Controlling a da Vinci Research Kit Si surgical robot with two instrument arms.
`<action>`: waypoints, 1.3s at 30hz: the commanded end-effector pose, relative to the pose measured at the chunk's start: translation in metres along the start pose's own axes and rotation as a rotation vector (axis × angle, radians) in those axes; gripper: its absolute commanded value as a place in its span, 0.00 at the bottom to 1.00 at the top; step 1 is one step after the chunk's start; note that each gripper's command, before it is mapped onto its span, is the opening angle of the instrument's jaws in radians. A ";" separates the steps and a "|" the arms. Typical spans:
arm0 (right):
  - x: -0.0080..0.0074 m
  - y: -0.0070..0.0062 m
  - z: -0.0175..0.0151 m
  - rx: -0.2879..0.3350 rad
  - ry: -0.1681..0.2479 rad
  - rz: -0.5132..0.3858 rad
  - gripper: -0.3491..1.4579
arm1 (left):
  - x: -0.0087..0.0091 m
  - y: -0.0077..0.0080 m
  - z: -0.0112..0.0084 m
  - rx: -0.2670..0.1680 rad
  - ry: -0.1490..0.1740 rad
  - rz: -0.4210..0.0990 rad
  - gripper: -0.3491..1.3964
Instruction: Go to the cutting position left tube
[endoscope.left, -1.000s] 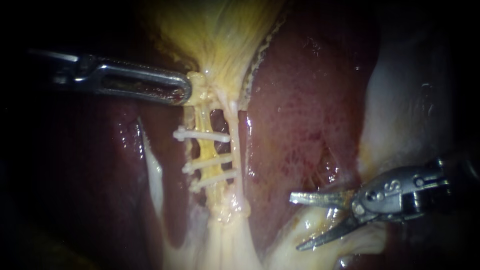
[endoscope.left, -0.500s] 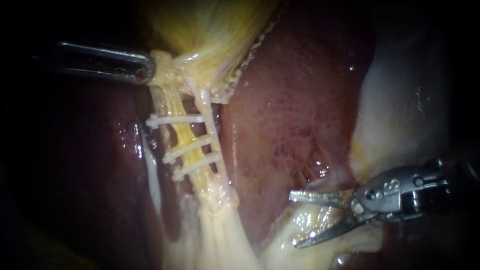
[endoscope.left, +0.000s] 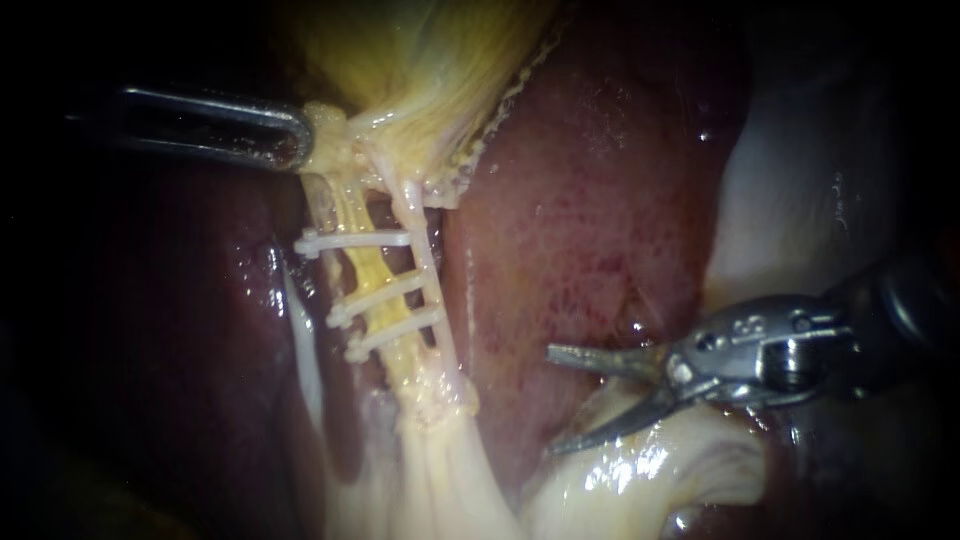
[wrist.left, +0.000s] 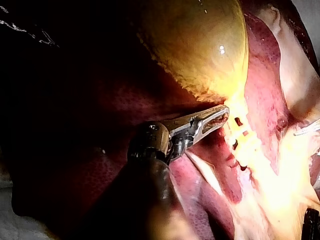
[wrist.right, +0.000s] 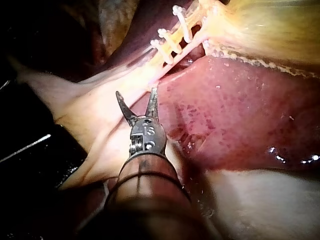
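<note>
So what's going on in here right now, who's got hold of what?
The left instrument has its jaws shut on the pale tissue at the neck of the gallbladder, drawing it sideways so that the tubes below stand stretched. Three white clips cross the left tube. The right instrument has its blades open over the liver, clearly apart from the left tube. Nothing lies between its blades, so it is not at the cutting spot yet.

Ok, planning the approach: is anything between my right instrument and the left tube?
Open liver lies between, but the thin right tube runs beside the left tube on the side facing the right instrument.
</note>
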 end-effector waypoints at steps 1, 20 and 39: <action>0.0001 0.0003 0.0002 0.006 -0.004 0.004 0.97 | 0.0000 0.0000 0.0000 -0.001 0.000 0.001 0.00; 0.0032 0.0050 0.0040 0.117 0.052 0.150 0.87 | 0.0001 -0.0001 0.0002 -0.005 -0.002 0.001 0.00; 0.0053 0.0090 0.0068 0.167 0.079 0.199 0.86 | 0.0001 -0.0003 0.0003 -0.004 -0.001 0.001 0.00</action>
